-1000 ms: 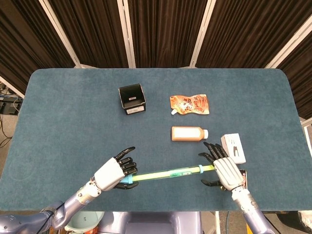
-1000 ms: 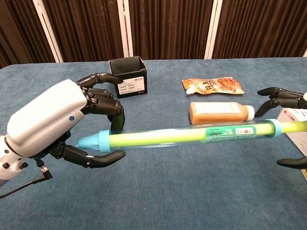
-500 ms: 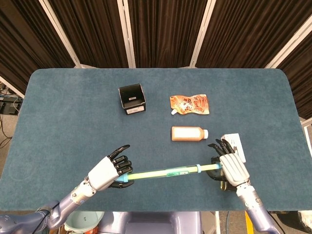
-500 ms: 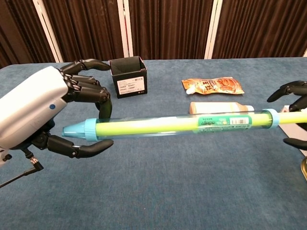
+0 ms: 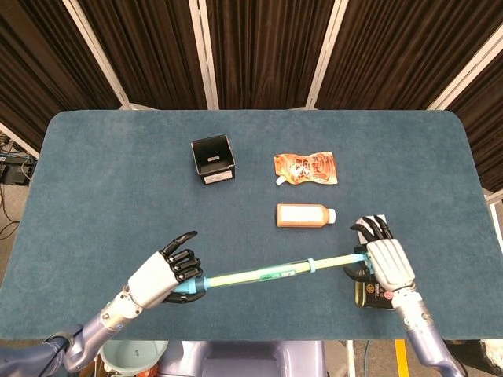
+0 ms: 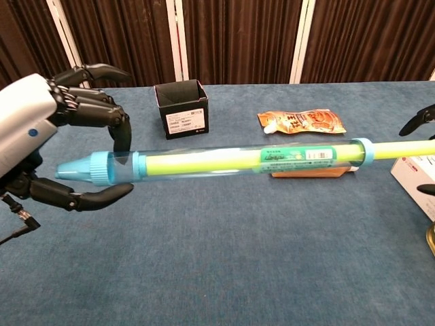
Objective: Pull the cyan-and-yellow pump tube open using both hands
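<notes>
My left hand (image 6: 47,146) has a smooth white back shell with a small blue dot, black jointed fingers and a thin black cable below. My right hand (image 5: 383,263) matches, on a silvery-lilac forearm.

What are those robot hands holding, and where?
The cyan-and-yellow pump tube: left hand grips its cyan capped end, right hand its yellow rod end.

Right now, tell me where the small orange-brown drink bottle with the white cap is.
In the head view, the orange-brown bottle lies on its side right of the table's centre, below the orange snack pouch and just beyond the pump tube.
</notes>
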Controlling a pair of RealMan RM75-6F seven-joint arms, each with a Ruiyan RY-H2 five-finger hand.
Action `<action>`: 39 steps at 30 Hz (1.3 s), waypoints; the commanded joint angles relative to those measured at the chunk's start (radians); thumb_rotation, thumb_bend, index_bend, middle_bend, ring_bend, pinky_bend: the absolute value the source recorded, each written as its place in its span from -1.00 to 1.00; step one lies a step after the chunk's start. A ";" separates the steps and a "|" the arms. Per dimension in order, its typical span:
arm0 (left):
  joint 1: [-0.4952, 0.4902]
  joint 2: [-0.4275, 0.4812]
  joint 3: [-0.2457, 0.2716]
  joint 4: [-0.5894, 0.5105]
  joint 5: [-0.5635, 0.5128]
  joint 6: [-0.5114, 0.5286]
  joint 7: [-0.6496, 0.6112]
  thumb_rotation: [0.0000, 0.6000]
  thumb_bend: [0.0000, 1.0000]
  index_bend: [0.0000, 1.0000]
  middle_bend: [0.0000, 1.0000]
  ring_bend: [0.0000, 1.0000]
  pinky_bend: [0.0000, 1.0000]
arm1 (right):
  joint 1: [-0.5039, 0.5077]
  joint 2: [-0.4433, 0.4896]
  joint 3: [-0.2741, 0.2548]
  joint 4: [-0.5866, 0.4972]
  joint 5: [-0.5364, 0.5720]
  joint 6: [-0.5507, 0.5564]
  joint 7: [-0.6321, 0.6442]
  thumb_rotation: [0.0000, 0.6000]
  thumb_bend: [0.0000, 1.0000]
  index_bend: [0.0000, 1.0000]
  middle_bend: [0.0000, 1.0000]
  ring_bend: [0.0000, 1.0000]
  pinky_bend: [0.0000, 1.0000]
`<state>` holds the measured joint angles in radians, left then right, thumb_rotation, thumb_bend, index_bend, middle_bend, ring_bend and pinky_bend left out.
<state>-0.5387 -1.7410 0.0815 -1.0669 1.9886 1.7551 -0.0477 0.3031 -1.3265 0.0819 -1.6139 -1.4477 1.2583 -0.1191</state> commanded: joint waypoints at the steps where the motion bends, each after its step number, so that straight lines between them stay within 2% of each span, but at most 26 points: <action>1: 0.005 0.016 0.000 -0.011 0.003 0.011 -0.001 1.00 -0.05 0.32 0.17 -0.03 -0.68 | 0.006 0.002 0.012 0.010 0.018 -0.009 0.003 1.00 -0.52 0.74 -0.50 -0.79 -1.00; 19: 0.024 0.096 -0.002 -0.034 0.008 0.052 -0.058 1.00 -0.05 0.32 0.17 -0.03 -0.68 | 0.062 0.007 0.118 0.092 0.178 -0.059 -0.028 1.00 -0.53 0.74 -0.49 -0.79 -1.00; 32: 0.033 0.114 -0.001 -0.041 0.027 0.071 -0.063 1.00 -0.05 0.32 0.17 -0.03 -0.68 | 0.122 0.015 0.184 0.152 0.256 -0.089 -0.080 1.00 -0.54 0.74 -0.49 -0.79 -0.97; 39: 0.043 0.121 0.010 -0.053 0.056 0.091 -0.050 1.00 -0.05 0.32 0.17 -0.03 -0.68 | 0.161 0.012 0.219 0.201 0.321 -0.140 -0.071 1.00 -0.54 0.74 -0.49 -0.79 -0.97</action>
<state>-0.4960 -1.6202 0.0905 -1.1190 2.0440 1.8459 -0.0982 0.4548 -1.3126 0.2931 -1.4247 -1.1376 1.1295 -0.1956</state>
